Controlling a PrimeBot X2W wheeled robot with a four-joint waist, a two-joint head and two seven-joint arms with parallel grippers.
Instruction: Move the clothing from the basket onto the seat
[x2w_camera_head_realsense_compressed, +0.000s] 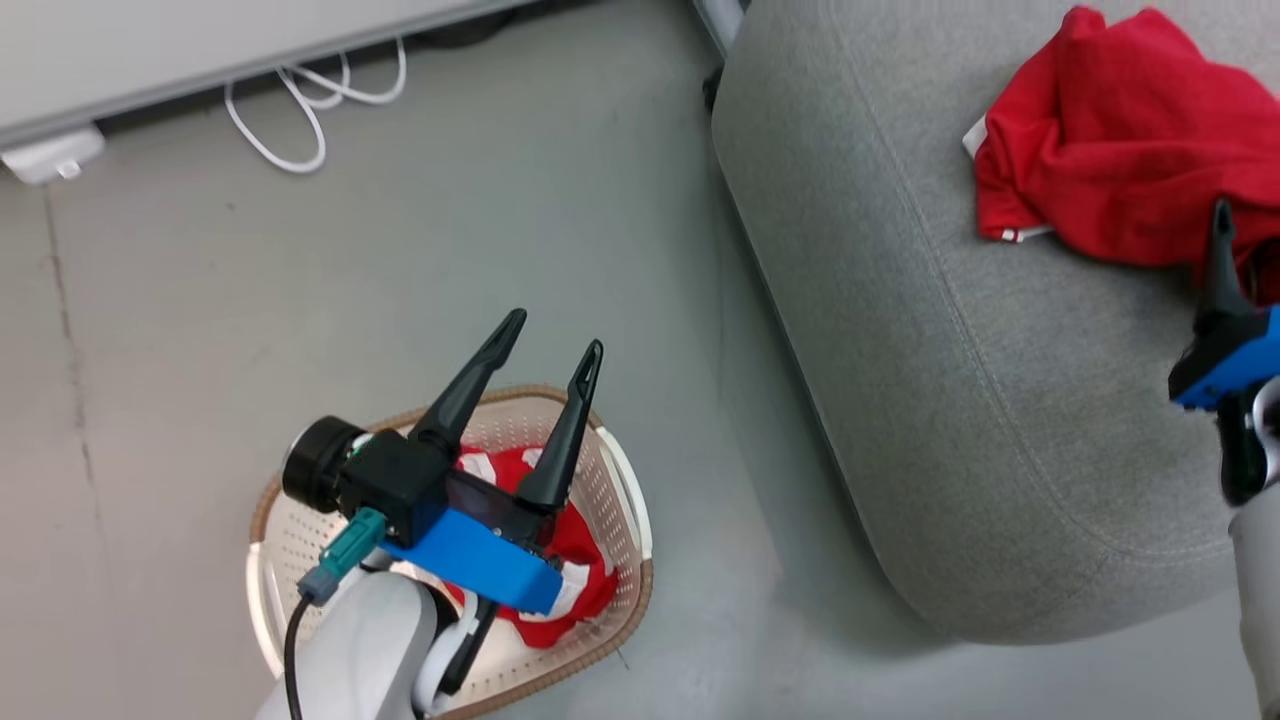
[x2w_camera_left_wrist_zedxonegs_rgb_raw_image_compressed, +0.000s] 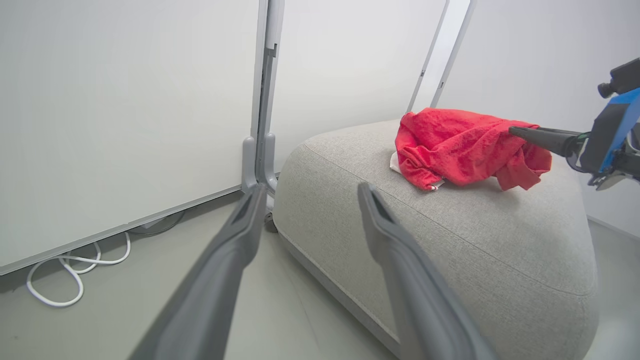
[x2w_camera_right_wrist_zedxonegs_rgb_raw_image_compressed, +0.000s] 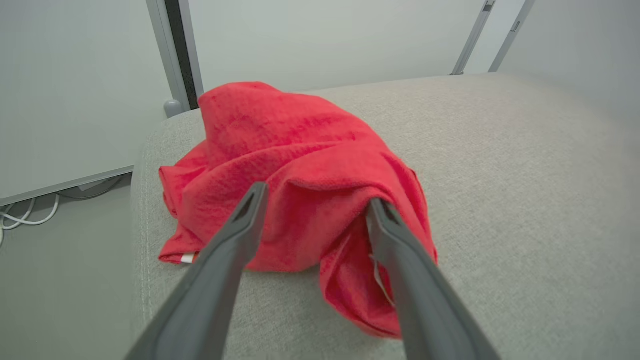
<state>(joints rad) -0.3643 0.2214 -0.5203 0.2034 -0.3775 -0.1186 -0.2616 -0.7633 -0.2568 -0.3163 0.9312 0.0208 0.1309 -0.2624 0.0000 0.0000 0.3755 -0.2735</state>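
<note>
Both jaws gape wide, empty; red garment (x2w_camera_head_realsense_compressed: 1120, 140) crumpled on seat (x2w_camera_head_realsense_compressed: 900, 400), no clear long axis.

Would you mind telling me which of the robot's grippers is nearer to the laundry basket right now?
Left. The left gripper hangs open right above the basket; the right gripper is off over the sofa, at the red garment there.

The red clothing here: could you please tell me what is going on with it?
One red garment lies on the grey sofa, with the open right gripper astride its near fold. The open left gripper hangs empty above the basket, where a second red garment already lies.
</note>
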